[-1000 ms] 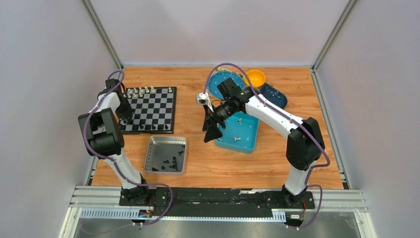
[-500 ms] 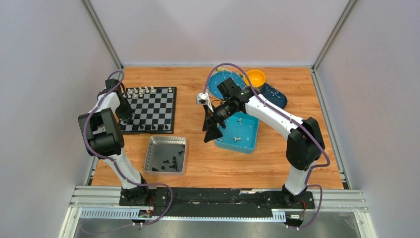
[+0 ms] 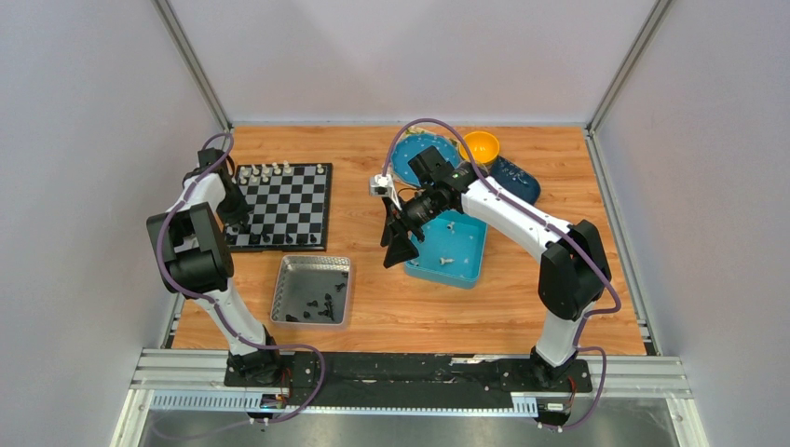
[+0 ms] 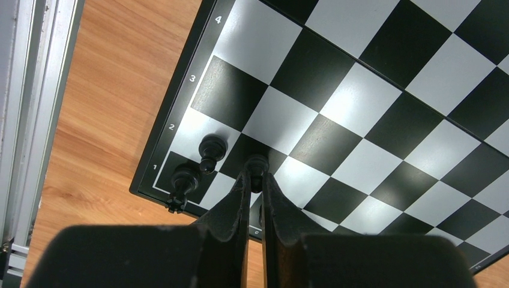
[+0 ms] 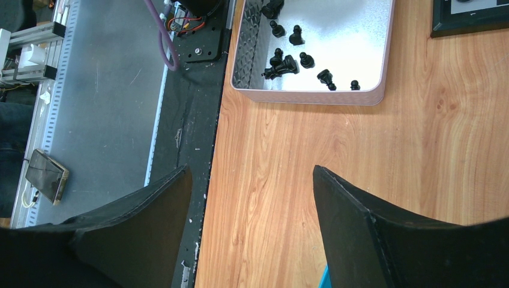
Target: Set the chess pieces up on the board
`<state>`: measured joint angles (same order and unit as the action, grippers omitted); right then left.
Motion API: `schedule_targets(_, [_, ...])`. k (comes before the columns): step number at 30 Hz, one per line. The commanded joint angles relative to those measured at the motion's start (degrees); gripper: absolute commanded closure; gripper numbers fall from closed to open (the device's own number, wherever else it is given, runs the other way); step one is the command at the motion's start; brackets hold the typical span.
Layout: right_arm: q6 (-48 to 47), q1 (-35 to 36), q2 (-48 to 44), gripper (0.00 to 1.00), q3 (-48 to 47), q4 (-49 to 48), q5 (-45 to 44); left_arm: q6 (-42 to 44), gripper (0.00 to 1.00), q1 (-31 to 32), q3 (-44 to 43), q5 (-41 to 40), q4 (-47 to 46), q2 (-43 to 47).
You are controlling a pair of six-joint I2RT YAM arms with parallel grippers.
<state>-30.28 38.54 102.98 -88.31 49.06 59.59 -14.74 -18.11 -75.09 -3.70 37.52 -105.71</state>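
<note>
Left pincer (image 4: 257,176) clenched on a black pawn (image 4: 257,162) at the board's (image 4: 360,102) near-left corner, beside two placed chessmen (image 4: 211,149) — centre it, upright, before releasing; right pincer (image 5: 251,180) gapes, empty.

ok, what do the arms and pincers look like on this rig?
The left arm and right arm have white shells with black joints, and a purple cable loops alongside each. The left pincer and right pincer are matte black with tapered fingers.
</note>
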Motion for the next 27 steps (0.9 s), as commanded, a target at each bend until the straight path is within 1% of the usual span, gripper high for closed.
schedule_targets(1, [-1.5, -0.2, 0.0, 0.23, -0.6, -0.4, 1.3, 1.2, 0.85, -0.7, -2.2, -0.6, 1.1, -0.1])
schedule_targets(3, [-1.5, -0.1, 0.0, 0.23, -0.5, -0.4, 1.3, 1.1, 0.81, -0.7, -2.4, -0.5, 1.2, -0.2])
schedule_targets(6, [-1.5, -0.2, -0.1, 0.23, -0.5, -0.3, 1.5, 1.0, 0.8, -0.8, -2.8, -0.3, 1.4, -0.3])
schedule_targets(8, [-1.5, -0.1, -0.1, 0.23, -0.6, -0.3, 1.4, 1.0, 0.77, -0.7, -2.9, -0.4, 1.5, -0.4])
schedule_targets(10, [-1.6, -0.1, -0.1, 0.23, -0.5, -0.2, 1.4, 1.1, 0.77, -0.7, -3.1, -0.6, 1.7, -0.4])
schedule_targets(11, [-1.6, -0.2, -0.1, 0.23, -0.6, -0.1, 1.5, 1.1, 0.74, -0.7, -3.2, -0.7, 1.7, -0.5])
schedule_targets(20, [-1.8, -0.1, -0.1, 0.23, -0.7, 0.1, 1.6, 0.8, 0.72, -0.7, -4.8, -0.2, 2.9, 0.2])
schedule_targets(23, [-2.0, -0.1, -0.1, 0.23, -0.9, 0.3, 1.5, 0.7, 0.64, -0.7, -6.4, 1.2, 4.6, 1.7])
schedule_targets(24, [-2.1, -0.1, -0.1, 0.23, -1.0, 0.6, 1.6, 0.7, 0.63, -0.7, -6.6, 1.7, 4.8, 3.0])
schedule_targets(26, [-2.9, -0.2, -0.1, 0.23, -1.4, 1.0, 1.6, 1.0, 0.56, -0.7, -6.5, 2.4, 5.4, 4.6])
schedule_targets(27, [-3.2, -0.1, 0.0, 0.23, -1.7, 1.6, 1.6, 1.4, 0.55, -0.7, -6.3, 2.9, 5.5, 6.8])
